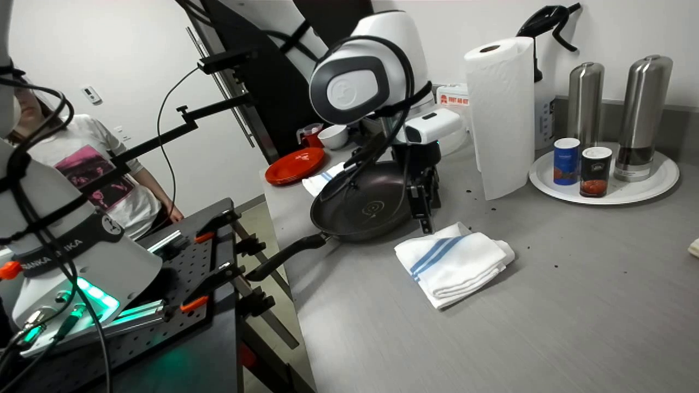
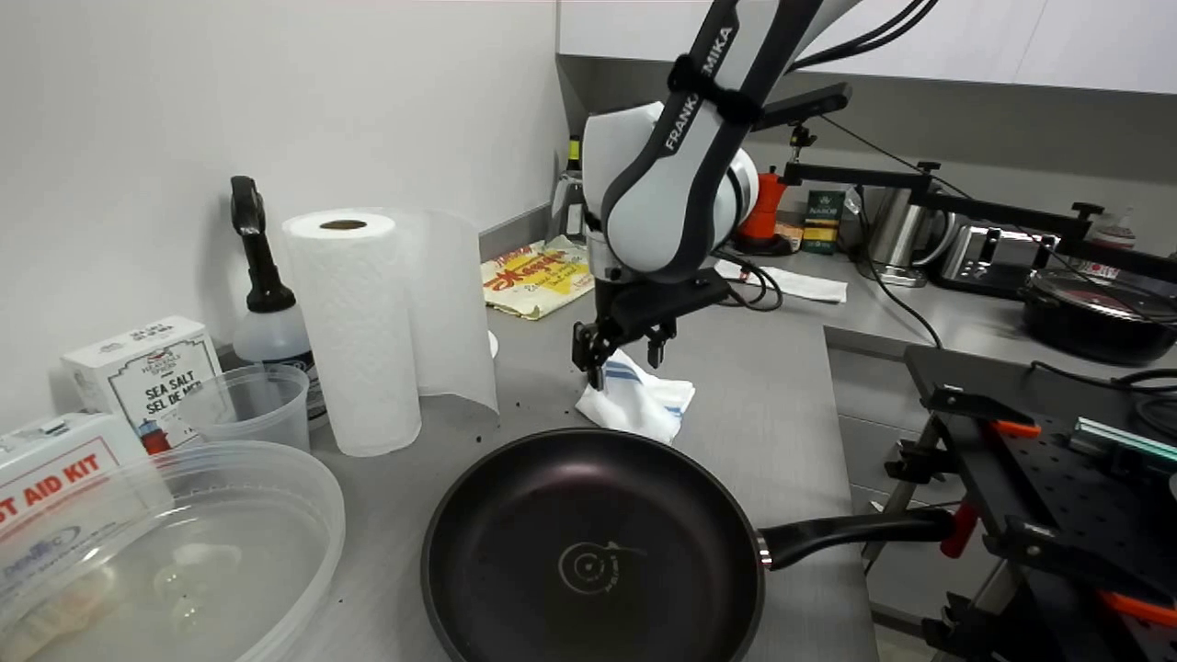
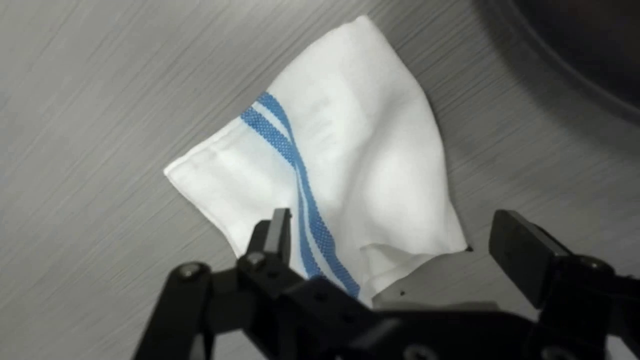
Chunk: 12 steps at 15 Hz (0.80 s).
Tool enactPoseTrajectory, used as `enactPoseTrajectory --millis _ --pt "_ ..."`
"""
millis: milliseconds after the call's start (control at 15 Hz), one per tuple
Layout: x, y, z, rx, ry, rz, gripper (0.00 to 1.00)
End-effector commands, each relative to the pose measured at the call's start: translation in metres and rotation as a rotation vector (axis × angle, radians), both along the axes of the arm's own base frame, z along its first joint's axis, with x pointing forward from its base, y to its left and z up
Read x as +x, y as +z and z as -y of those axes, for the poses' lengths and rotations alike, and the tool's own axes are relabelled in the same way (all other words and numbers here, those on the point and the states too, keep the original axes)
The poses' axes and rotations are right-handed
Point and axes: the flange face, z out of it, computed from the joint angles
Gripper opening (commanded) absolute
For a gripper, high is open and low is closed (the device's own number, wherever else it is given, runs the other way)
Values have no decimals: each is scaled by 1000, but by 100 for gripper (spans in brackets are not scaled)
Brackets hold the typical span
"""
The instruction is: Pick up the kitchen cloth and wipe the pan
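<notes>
The kitchen cloth [image 1: 456, 265] is white with blue stripes and lies folded on the grey counter beside the pan. It also shows in an exterior view [image 2: 644, 409] and in the wrist view [image 3: 345, 150]. The dark frying pan [image 2: 588, 515] stands close to the cloth; its rim shows at the wrist view's upper right [image 3: 595, 50]. My gripper [image 3: 397, 235] is open with nothing between its fingers. One finger is over the cloth, the other over bare counter past its edge. In both exterior views the fingertips [image 1: 429, 215] [image 2: 627, 368] look close to the cloth; contact cannot be told.
A tall paper towel roll [image 1: 499, 120] stands near the gripper. A white plate [image 1: 666, 174] holds shakers and metal grinders. Red plates [image 1: 295, 165] and another striped cloth [image 1: 314, 184] lie beyond the pan. A see-through tub [image 2: 313, 552] stands beside the pan. The pan handle [image 2: 855, 533] overhangs the counter edge.
</notes>
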Motion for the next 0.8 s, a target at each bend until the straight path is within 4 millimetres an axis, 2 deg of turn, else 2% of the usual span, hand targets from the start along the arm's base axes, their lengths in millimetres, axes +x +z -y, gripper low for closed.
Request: enactPoseTrajectory --millis 0,333,467,733 --pt "-23 51 -24 70 124 -5 100" --pt "-56 99 -56 76 261 -3 100" --pt "-76 115 -70 72 328 1 100" --pt "-119 135 -98 46 454 -9 100"
